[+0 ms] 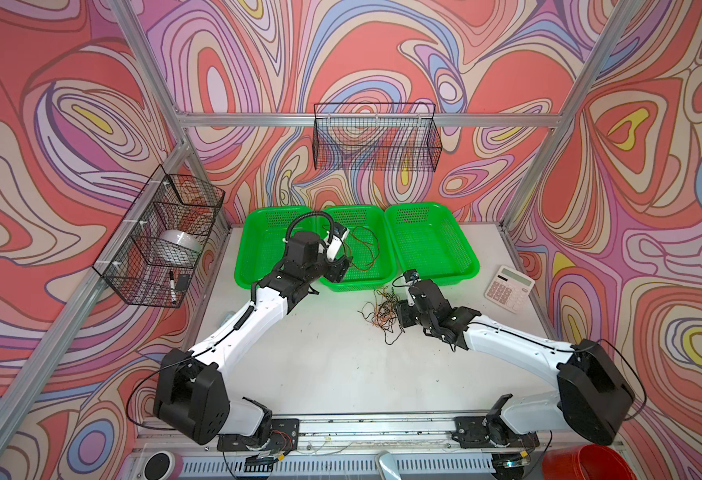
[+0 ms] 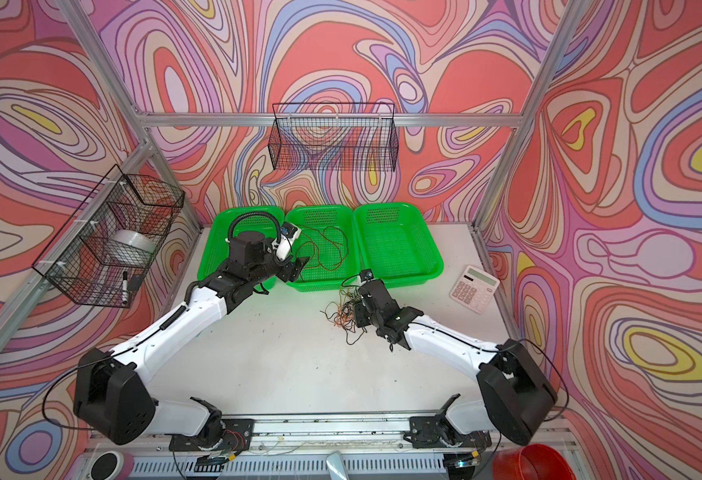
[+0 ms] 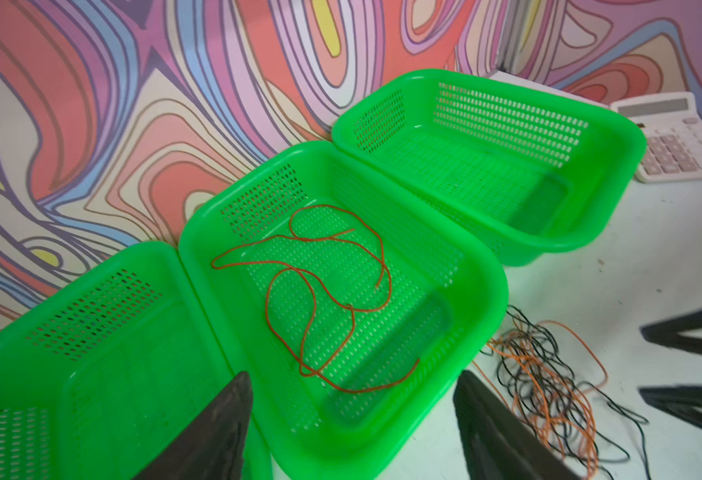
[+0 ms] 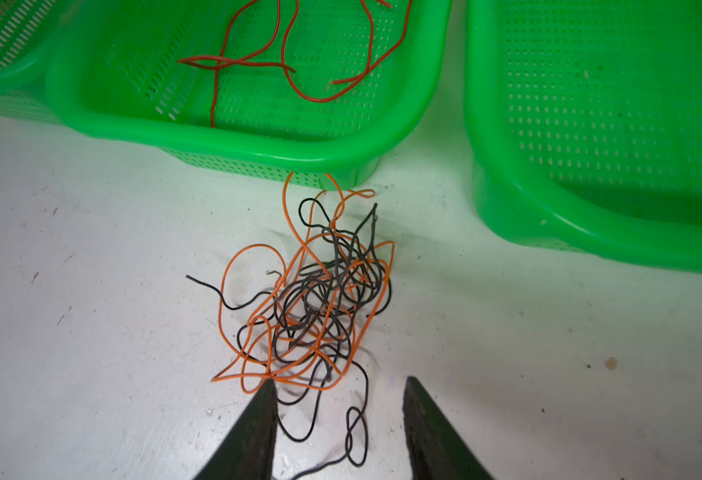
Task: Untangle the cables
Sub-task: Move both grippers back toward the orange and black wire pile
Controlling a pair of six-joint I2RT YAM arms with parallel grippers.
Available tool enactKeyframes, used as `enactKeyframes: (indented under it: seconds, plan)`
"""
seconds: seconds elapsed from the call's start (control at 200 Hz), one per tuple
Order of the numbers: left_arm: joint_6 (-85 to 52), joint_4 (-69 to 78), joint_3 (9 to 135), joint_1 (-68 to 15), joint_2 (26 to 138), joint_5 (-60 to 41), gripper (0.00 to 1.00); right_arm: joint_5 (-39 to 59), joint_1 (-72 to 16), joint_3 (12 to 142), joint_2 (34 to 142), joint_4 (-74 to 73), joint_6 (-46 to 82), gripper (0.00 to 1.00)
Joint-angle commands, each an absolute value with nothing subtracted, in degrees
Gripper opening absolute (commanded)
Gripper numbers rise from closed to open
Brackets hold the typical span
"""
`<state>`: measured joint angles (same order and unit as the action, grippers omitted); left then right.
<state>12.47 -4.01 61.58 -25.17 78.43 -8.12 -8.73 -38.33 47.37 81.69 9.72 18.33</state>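
Your left gripper (image 3: 353, 374) hung over the near left corner of the middle basket (image 1: 353, 209). Its fingers were spread wide, with nothing between them but green mesh. Down in that basket lay the dark red-brown cable (image 4: 237, 62), all on its own, sprawled in loose loops across the floor and touching no other wire.

The rest of the job sat on the white table (image 1: 320, 365). The tangle of orange and black cables (image 4: 324, 299) was heaped just in front of the middle basket's near wall, and one orange loop reached right up against that wall. Orange strands ringed the outside of the heap, and the black ones were knotted thick in the core.

You had the right gripper (image 4: 341, 380) above the table at the right edge of that heap, jaws apart and gripping nothing. One fingertip (image 4: 270, 388) lined up with the rim of an orange loop, and a black strand showed through the gap between the fingers. The tips weren't touching the tabletop.

The left basket (image 1: 253, 249) and the right basket (image 1: 461, 249) flanked the middle one, rim against rim. The calculator (image 1: 509, 289) lay off to the right, well clear of the wires.
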Motion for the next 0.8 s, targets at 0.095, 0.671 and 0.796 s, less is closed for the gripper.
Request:
enactKeyframes:
  seconds: [0.095, 0.671, 0.796]
  plan:
    - [12.37, -2.6, 53.07, -28.61, 70.46, -8.01, 0.7, -11.75, -38.32, 53.32, 90.44, 11.02, 22.78, 0.49]
    - [8.63, 0.64, 46.8, -33.29, 66.94, -5.5, 0.61, -9.44, -38.32, 48.22, 88.59, 6.94, 27.15, 0.27]
    - [8.76, 1.74, 46.8, -34.09, 66.87, -5.04, 0.6, -7.85, -38.32, 50.46, 90.73, 7.51, 26.35, 0.2]
